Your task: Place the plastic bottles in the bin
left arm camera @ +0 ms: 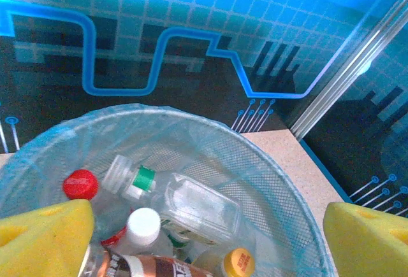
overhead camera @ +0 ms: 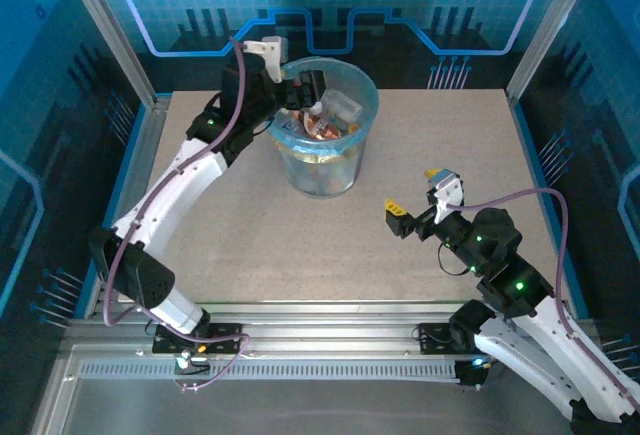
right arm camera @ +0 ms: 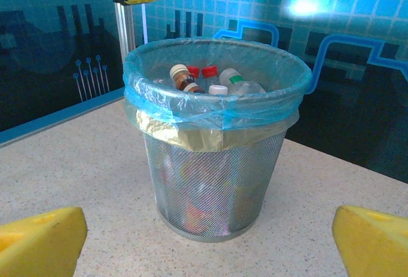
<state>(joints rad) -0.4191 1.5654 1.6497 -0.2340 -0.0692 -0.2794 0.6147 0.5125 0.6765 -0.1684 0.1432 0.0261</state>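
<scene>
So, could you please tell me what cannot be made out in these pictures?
Lower contents of the bin: right wrist view, its mesh wall blurs them to coloured smears.
Copper-labelled bottle: left wrist view, cut off by the bottom edge, print unreadable.
Number of plastic bottles: top view, too small and piled over each other.

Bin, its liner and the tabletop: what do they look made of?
Bin: likely fine metal mesh, grey, slightly glossy; a see-through woven grid shows on its wall.
Liner: thin translucent blue plastic film, wrinkled and folded over the rim.
Tabletop: matte speckled beige, perhaps laminate or stone composite.
</scene>
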